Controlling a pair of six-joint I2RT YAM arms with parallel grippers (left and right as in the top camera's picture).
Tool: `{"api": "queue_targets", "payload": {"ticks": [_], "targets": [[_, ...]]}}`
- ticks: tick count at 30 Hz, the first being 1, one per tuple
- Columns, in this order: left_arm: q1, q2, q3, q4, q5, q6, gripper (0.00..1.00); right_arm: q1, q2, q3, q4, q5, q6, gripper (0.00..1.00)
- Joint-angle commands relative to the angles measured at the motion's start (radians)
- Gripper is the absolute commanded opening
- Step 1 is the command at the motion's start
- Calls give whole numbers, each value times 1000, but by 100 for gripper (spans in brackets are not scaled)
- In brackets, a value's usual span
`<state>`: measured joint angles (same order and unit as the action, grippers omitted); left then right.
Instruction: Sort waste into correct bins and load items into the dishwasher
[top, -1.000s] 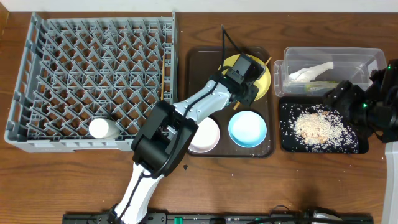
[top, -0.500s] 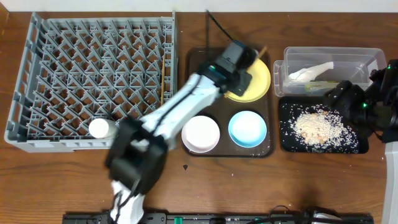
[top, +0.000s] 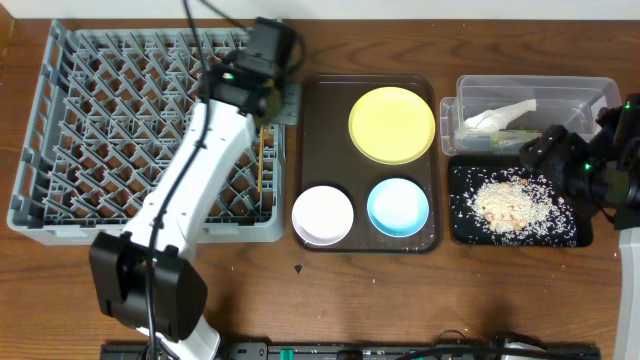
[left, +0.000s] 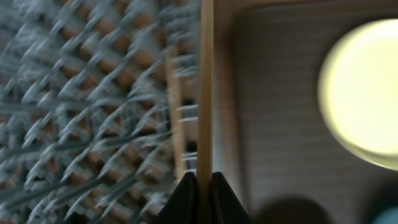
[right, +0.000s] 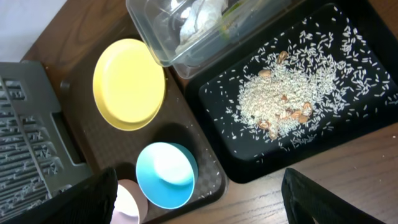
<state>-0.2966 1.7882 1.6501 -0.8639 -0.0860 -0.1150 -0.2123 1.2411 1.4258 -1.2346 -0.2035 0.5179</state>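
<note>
The brown wooden table (top: 400, 300) carried a grey dish rack (top: 100, 231) at left, a dark brown serving tray (top: 325, 140) midway, and a clear tub (top: 590, 95) beside a black tray (top: 465, 225) at right.

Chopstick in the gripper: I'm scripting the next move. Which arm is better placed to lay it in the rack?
Left. Its gripper holds the chopstick over the right edge of the rack; the right arm sits far off by the black tray.

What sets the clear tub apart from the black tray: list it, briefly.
The clear tub is see-through and deep-walled; the black tray is opaque and shallow. The clear tub holds a white napkin; the black tray holds rice scraps. Both are rectangular, of similar footprint.
</note>
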Motion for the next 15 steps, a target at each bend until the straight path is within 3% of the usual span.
{"api": "queue_targets", "payload": {"ticks": [1, 15], "targets": [[66, 29, -32, 7, 1, -55, 8, -3, 0, 12, 5, -5, -10, 82], [62, 161, -46, 0, 49, -21, 8, -3, 0, 12, 11, -12, -10, 83]]}}
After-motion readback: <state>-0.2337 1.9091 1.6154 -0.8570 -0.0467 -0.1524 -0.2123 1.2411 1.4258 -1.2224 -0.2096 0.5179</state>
